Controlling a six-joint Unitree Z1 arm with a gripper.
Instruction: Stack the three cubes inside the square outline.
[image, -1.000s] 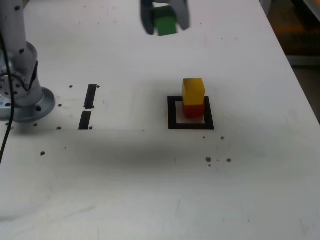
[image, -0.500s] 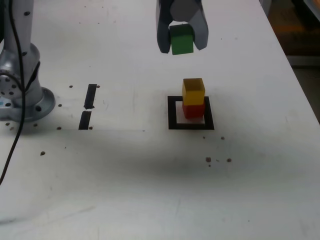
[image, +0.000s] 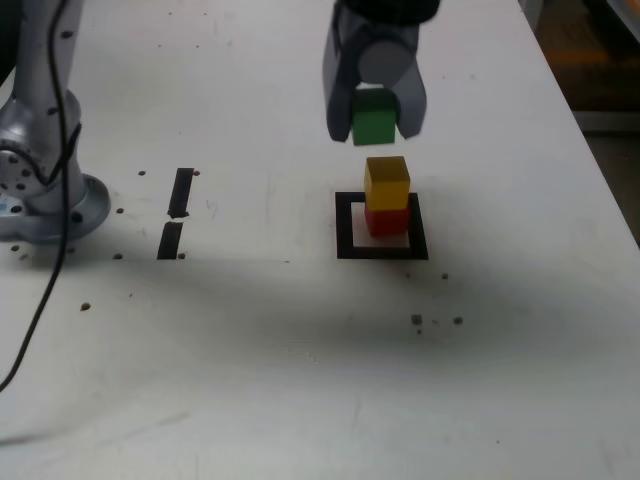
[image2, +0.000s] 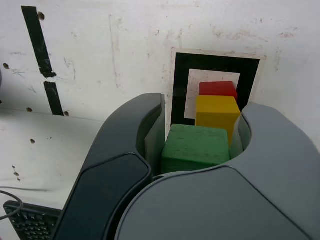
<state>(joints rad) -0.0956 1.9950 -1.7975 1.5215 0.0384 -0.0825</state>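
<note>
Free room / obstacles:

- Gripper w/ green cube clamped between its fingers hangs above the stack. Visible air gap to the yellow cube top, nothing between them.
- Stack = yellow on red cube, standing inside the square outline, toward its far side and the exterior view's right. Only tall thing mid-table.
- White floor inside the outline on the exterior view's left of the stack is bare but narrow.
- Tape strips lie flat, no obstruction.
- Arm base + cable occupy the exterior view's left edge, well apart from the stack.
- Table near side open, only small specks.
</note>
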